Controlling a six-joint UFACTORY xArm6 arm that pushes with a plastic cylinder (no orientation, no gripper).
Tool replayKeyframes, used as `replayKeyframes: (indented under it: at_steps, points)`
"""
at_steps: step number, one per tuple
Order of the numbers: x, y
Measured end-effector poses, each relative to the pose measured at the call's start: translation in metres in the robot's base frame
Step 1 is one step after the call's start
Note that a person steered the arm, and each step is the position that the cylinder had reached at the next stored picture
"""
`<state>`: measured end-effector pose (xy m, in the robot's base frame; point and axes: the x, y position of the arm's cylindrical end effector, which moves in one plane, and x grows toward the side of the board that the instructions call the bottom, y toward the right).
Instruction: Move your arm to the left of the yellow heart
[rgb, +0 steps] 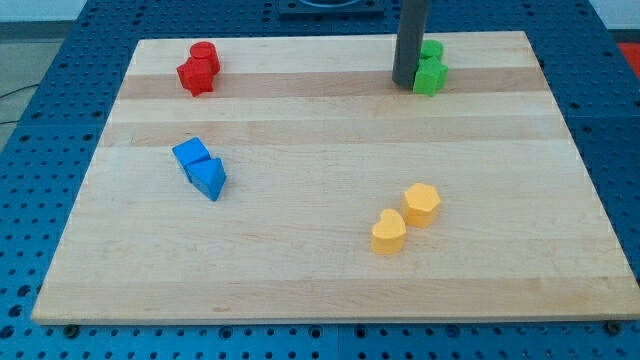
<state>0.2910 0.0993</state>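
Observation:
The yellow heart (388, 233) lies at the lower right of the wooden board, touching a yellow hexagonal block (422, 204) just up and to its right. My rod comes down from the view's top, and my tip (403, 83) rests on the board near the top edge, right beside the left side of the two green blocks (431, 68). The tip is far above the yellow heart in the view and slightly to its right.
Two red blocks (198, 68) sit together at the top left. A blue cube (191, 154) and a blue triangular block (208, 178) touch at the left middle. The board (320, 270) lies on a blue perforated table.

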Motion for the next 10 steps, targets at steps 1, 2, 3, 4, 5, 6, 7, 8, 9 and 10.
replayKeyframes:
  at_steps: [1,2,3,4,5,6,7,8,9,10]
  points:
    - [0.0,0.002]
    - [0.0,0.004]
    - [0.002,0.004]
    - [0.043,-0.022]
    - [0.054,-0.038]
    - [0.056,-0.089]
    - [0.057,-0.106]
    - [0.12,-0.143]
    - [0.168,-0.15]
    - [0.226,-0.124]
